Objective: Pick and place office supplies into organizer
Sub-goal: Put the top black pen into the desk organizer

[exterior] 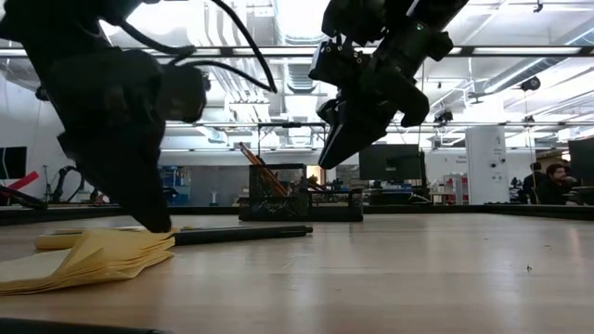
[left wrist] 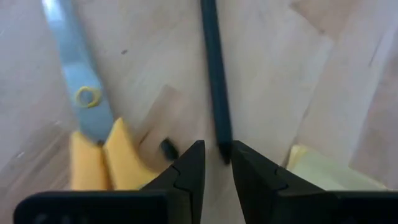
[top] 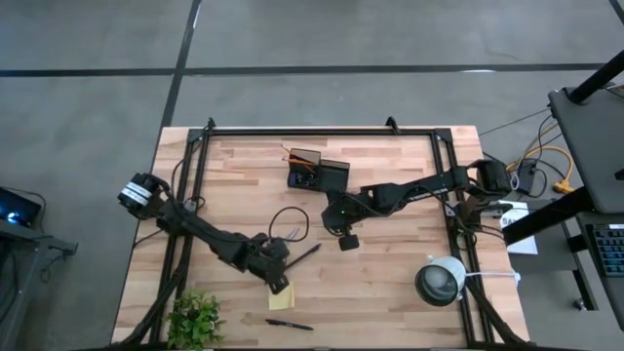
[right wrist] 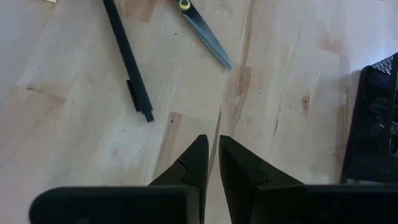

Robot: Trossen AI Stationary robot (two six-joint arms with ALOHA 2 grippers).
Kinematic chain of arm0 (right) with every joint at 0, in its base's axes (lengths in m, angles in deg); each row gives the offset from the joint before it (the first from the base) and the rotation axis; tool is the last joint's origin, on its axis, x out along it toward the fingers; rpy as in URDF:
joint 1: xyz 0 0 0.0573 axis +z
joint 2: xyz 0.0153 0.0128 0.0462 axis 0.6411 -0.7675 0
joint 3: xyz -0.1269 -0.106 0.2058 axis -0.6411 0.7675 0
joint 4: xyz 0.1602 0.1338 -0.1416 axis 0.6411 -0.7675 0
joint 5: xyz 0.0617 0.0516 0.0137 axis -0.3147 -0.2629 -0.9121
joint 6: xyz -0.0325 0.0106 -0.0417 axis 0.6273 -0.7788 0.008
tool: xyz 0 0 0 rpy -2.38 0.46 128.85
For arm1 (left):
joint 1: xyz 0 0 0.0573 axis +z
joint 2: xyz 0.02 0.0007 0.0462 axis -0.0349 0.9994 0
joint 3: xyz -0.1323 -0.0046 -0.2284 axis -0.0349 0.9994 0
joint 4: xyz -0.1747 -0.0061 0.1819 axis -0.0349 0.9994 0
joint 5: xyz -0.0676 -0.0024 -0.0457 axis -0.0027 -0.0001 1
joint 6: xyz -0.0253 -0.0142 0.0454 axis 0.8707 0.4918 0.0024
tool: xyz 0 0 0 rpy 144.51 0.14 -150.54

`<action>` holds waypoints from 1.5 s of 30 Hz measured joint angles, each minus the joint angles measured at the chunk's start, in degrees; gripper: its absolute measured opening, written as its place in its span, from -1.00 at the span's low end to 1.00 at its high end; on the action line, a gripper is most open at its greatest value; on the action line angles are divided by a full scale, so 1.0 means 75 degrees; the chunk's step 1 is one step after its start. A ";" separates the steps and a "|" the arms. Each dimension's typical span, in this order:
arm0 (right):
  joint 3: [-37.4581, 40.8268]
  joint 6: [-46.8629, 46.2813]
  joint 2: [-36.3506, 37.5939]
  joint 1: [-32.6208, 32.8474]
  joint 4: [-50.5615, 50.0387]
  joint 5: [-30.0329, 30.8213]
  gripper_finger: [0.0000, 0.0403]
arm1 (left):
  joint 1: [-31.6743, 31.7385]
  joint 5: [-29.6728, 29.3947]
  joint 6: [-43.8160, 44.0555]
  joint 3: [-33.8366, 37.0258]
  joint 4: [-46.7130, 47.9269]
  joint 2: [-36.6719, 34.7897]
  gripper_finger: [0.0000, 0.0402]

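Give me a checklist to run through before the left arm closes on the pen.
1. Left gripper open: ok, fingers apart, low over the table.
2. Black pen lined up: ok, but only its very end sits at the gap, so the grip may be shallow.
3. Yellow-handled scissors clear of the fingers: ok, they lie beside the pen, apart from it.
4. Yellow sticky-note pad clear: cannot tell, it lies close beside one finger.
5. Right gripper out of the way: ok, shut, empty, raised above the table.
6. Room in the organizer: cannot tell.
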 joint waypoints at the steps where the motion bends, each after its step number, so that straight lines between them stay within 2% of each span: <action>1: 0.0000 0.0000 0.0000 -0.0002 0.0002 0.0000 -0.86 | 0.0011 0.0017 -0.0006 -0.0003 -0.0147 0.0051 -0.69; 6: 0.0000 -0.0193 0.0000 0.0001 -0.0018 0.0000 -0.86 | 0.0009 0.0046 -0.0005 -0.0003 -0.0401 0.0221 -0.71; 14: 0.0000 -0.0149 0.0000 0.0013 -0.0031 -0.0061 -0.86 | 0.0028 0.0096 -0.0004 -0.0032 -0.0566 0.0414 -0.96; 17: 0.0000 -0.0149 0.0000 0.0030 -0.0042 -0.0228 -0.86 | 0.0062 0.0096 -0.0003 -0.0038 -0.0663 0.0534 -0.96; 23: 0.0000 -0.0572 0.0001 0.0072 -0.0575 -0.1070 -0.86 | 0.0114 0.0110 0.0000 -0.0024 -0.1120 0.0753 -0.98; 27: 0.0000 -0.0647 0.0018 0.0177 -0.1107 -0.1096 -0.86 | 0.0114 0.0145 0.0011 -0.0023 -0.1179 0.0878 -0.99; 33: -0.0003 -0.0625 -0.0025 0.0278 -0.1054 -0.1509 -0.85 | 0.0160 0.0158 0.0009 -0.0009 -0.1335 0.1078 -0.99; 38: -0.0003 -0.0612 -0.0261 0.0272 -0.0966 -0.1811 -0.72 | 0.0232 0.0184 -0.0001 -0.0006 -0.1649 0.1181 -0.99; 45: -0.0003 -0.0540 -0.0448 0.0319 -0.0526 -0.1837 -0.39 | 0.0284 0.0202 -0.0131 -0.0003 -0.1670 0.1172 -0.99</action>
